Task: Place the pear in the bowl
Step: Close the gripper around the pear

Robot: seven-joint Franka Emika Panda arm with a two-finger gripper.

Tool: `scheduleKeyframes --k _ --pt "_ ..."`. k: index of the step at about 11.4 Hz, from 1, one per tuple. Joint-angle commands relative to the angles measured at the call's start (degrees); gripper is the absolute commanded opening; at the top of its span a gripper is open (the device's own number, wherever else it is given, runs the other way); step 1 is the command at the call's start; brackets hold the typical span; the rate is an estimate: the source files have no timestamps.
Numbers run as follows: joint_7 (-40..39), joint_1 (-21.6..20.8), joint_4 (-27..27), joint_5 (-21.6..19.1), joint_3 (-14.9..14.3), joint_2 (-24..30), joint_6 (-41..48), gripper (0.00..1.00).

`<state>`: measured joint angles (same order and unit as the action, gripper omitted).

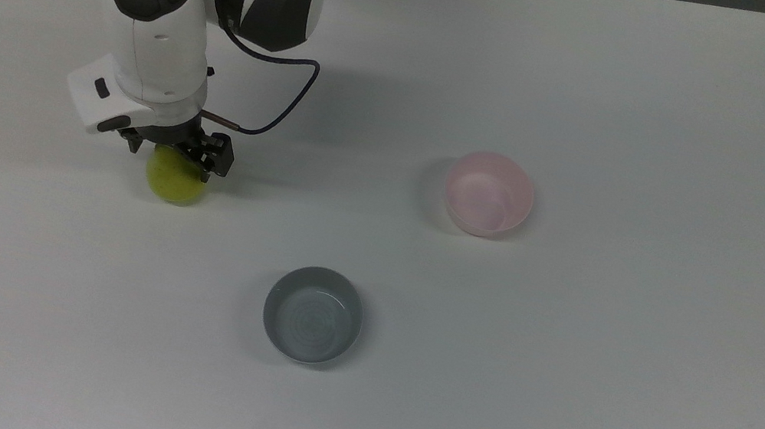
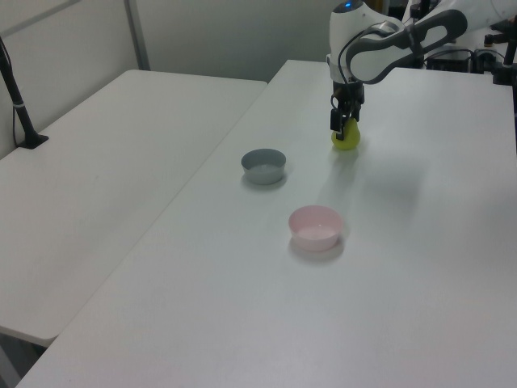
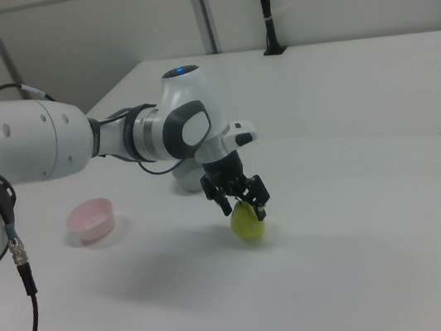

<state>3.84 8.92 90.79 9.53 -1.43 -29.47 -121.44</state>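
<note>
The yellow-green pear (image 1: 176, 185) stands on the white table at the top view's left; it also shows in the left view (image 2: 346, 142) and the right view (image 3: 248, 225). My gripper (image 1: 174, 159) is lowered over its top, open, with one finger on each side of the pear's upper part, as the right view (image 3: 242, 206) shows. The pear's stem is hidden by the gripper in the top view. The pale pink bowl (image 1: 488, 193) sits empty far to the top view's right of the pear, also visible in the left view (image 2: 316, 226) and the right view (image 3: 91, 220).
A grey bowl (image 1: 313, 315) of similar size stands empty, toward the top view's bottom, between pear and pink bowl (image 2: 264, 166). The white table (image 1: 596, 375) is bare around them. A second table (image 2: 97, 178) adjoins at the left view's left, with a black post (image 2: 16, 97).
</note>
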Motion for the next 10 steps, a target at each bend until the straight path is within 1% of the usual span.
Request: scheduleKeyframes --k 1,3,4,5,8,10 --pt "0.91 -0.14 1.23 -0.22 0.11 0.11 -1.87 0.83" --pt "0.56 -0.14 1.93 0.14 0.11 0.37 -1.43 0.53" --pt "0.47 -0.14 1.93 0.22 0.11 0.46 -1.08 0.4" --pt "0.38 -0.14 1.93 0.22 0.11 0.64 -0.9 0.35" --pt "-1.12 -0.22 1.5 0.22 0.11 1.86 1.2 0.34" --pt "-1.55 -0.31 0.8 0.22 0.64 3.35 3.65 0.34"
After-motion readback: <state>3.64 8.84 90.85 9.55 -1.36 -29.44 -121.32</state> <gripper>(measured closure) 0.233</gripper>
